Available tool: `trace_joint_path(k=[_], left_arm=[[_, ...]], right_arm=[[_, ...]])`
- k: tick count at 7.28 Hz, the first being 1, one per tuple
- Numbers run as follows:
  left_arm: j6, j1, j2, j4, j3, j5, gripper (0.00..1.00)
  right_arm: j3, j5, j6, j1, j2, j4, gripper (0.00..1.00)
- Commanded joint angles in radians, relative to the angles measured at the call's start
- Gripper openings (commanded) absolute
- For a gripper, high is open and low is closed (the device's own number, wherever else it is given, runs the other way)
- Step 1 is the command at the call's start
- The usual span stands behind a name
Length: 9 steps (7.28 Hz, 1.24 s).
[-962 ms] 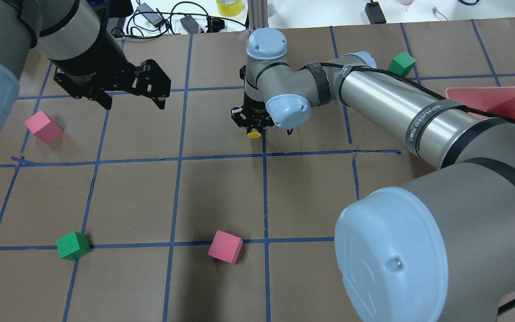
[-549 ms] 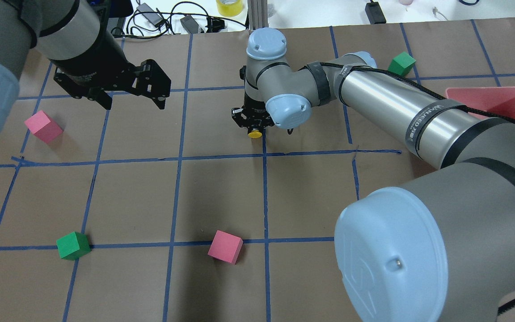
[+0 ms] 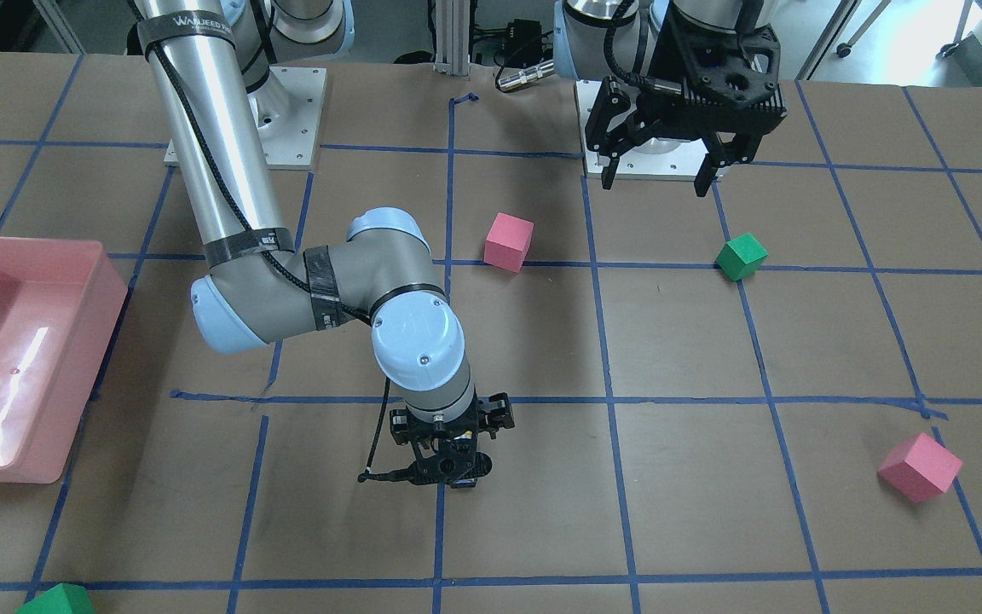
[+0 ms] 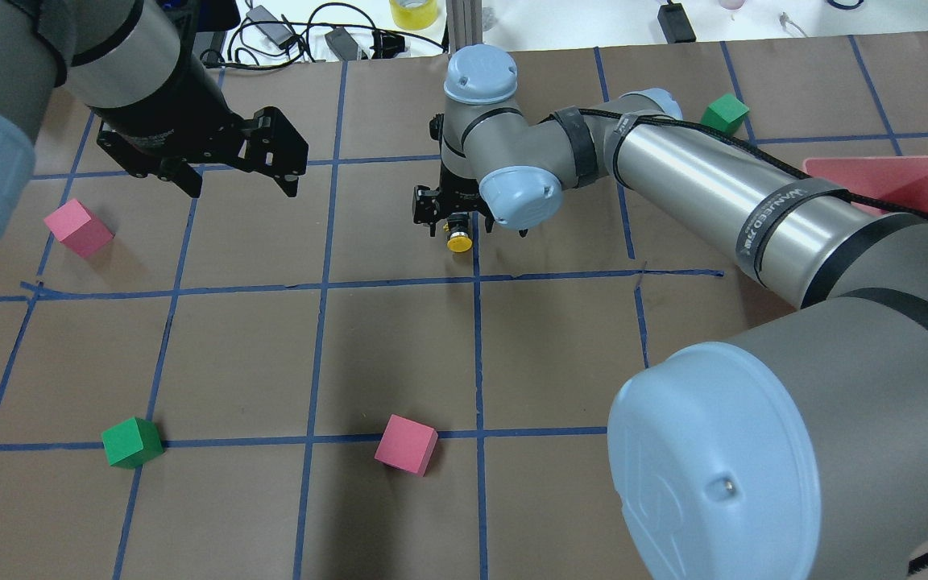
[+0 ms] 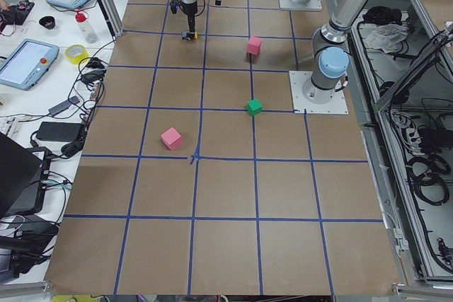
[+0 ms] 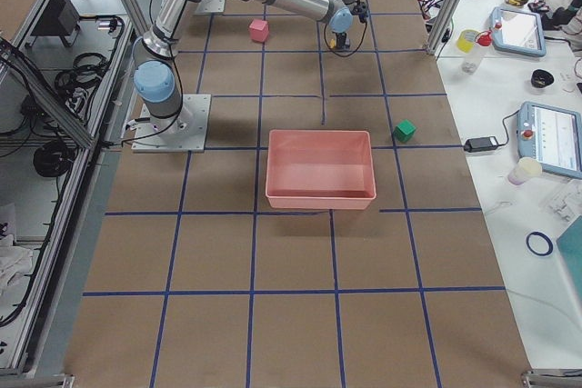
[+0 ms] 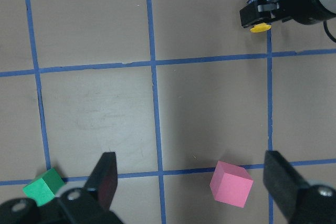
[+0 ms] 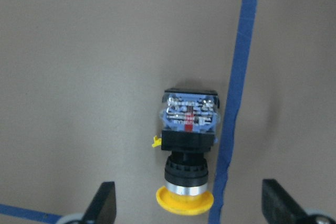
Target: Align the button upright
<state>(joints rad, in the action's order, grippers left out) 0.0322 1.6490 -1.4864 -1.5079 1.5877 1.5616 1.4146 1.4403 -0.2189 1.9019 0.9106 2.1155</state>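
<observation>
The button (image 8: pixel 188 145) lies on its side on the brown paper beside a blue tape line, its yellow cap (image 4: pixel 458 241) towards the robot and its silvery block base away. My right gripper (image 4: pixel 454 219) hangs just above it, open, with its fingers (image 8: pixel 105 198) spread wide on either side and not touching it. The button also shows in the left wrist view (image 7: pixel 258 27). In the front view the right gripper (image 3: pixel 448 465) hides most of it. My left gripper (image 4: pixel 242 173) is open and empty, held high over the table's left far part.
Pink cubes (image 4: pixel 77 228) (image 4: pixel 406 445) and green cubes (image 4: pixel 132 442) (image 4: pixel 723 114) lie scattered on the table. A pink tray (image 4: pixel 899 181) stands at the right edge. Cables and devices lie beyond the far edge.
My right gripper has opened wider and risen a little off the button. The button stays where it was, on its side. The left arm has not moved.
</observation>
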Motion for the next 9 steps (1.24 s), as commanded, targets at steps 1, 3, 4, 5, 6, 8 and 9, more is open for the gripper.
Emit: trace_joint_path(k=[1, 3, 4, 5, 6, 8, 9], left_arm=[[0.0, 0.0, 0.0, 0.002, 0.0, 0.0, 1.0], [0.0, 0.0, 0.0, 0.002, 0.0, 0.0, 1.0], [0.0, 0.0, 0.0, 0.002, 0.0, 0.0, 1.0], [0.0, 0.0, 0.0, 0.002, 0.0, 0.0, 1.0], [0.0, 0.0, 0.0, 0.002, 0.0, 0.0, 1.0], [0.0, 0.0, 0.0, 0.002, 0.0, 0.0, 1.0], [0.0, 0.0, 0.0, 0.002, 0.0, 0.0, 1.0]], right_arm=[[0.018, 0.111, 0.083, -0.018, 0.109, -0.093, 1.0], [0.026, 0.152, 0.102, -0.07, 0.216, -0.286, 1.0], [0.033, 0.141, 0.104, -0.133, 0.259, -0.372, 1.0], [0.043, 0.068, 0.187, -0.191, 0.352, -0.437, 1.0], [0.041, 0.071, 0.305, -0.248, 0.437, -0.531, 1.0], [0.041, 0.071, 0.311, -0.308, 0.484, -0.6, 1.0], [0.035, 0.096, 0.311, -0.332, 0.485, -0.632, 1.0]])
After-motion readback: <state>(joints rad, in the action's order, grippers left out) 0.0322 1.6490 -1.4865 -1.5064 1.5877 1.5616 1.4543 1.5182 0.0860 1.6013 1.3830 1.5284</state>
